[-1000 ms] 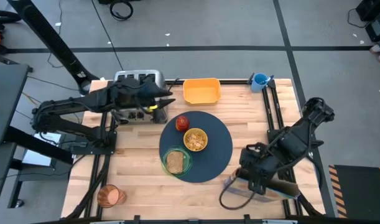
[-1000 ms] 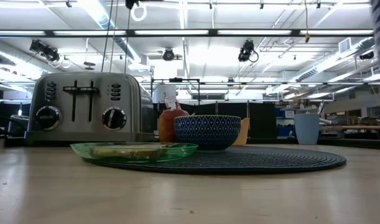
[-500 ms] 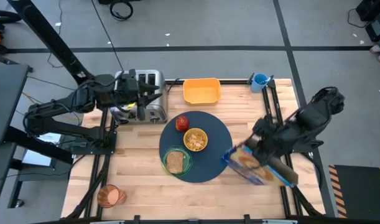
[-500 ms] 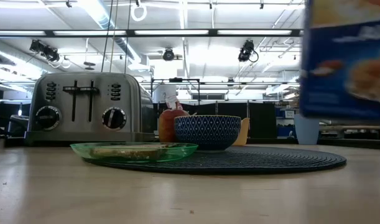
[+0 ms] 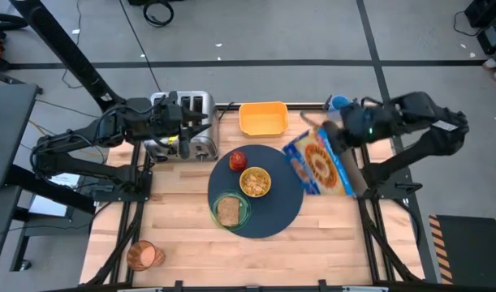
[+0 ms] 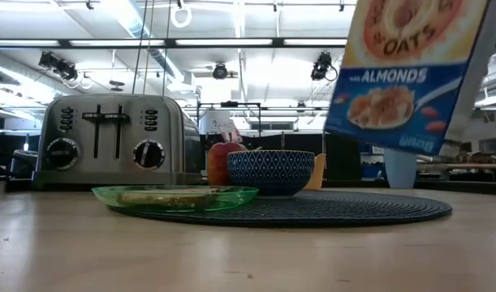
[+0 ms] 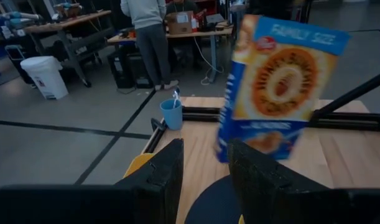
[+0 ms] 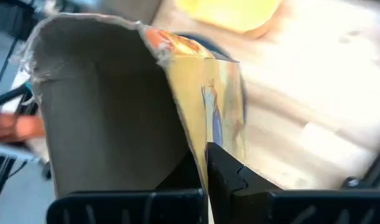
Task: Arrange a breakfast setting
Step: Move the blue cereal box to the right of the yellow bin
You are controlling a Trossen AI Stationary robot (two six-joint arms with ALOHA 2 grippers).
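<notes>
The dark round mat (image 5: 284,203) lies mid-table. On it sit the green plate (image 5: 241,212) with the toast (image 5: 228,212), the patterned cereal bowl (image 5: 256,182) and the red apple (image 5: 238,159). The amber cup (image 5: 142,255) stands at the near left corner. My right gripper (image 5: 338,138) is shut on a cereal box (image 5: 319,162), held in the air over the mat's right edge. My left gripper (image 7: 205,177) hovers open over the toaster (image 5: 183,122), with nothing between its fingers. My right gripper pinches one wall of the box's open top end (image 8: 199,140). One finger (image 8: 177,180) is inside the box and the other (image 8: 236,177) is outside on the printed face. The fingers slant downward. The box (image 6: 402,73) hangs tilted, clear of table and mat.
A yellow container (image 5: 264,118) sits at the far edge behind the mat, and a blue cup (image 5: 339,104) stands at the far right corner. Bare wood lies near the front edge and right of the mat. A person (image 7: 146,37) stands in the room beyond.
My right gripper has swung from the near right corner up and toward the far edge. It carried the cereal box off the table and turned it, so its front now faces up. My left gripper drew back toward the left over the toaster, then held still.
</notes>
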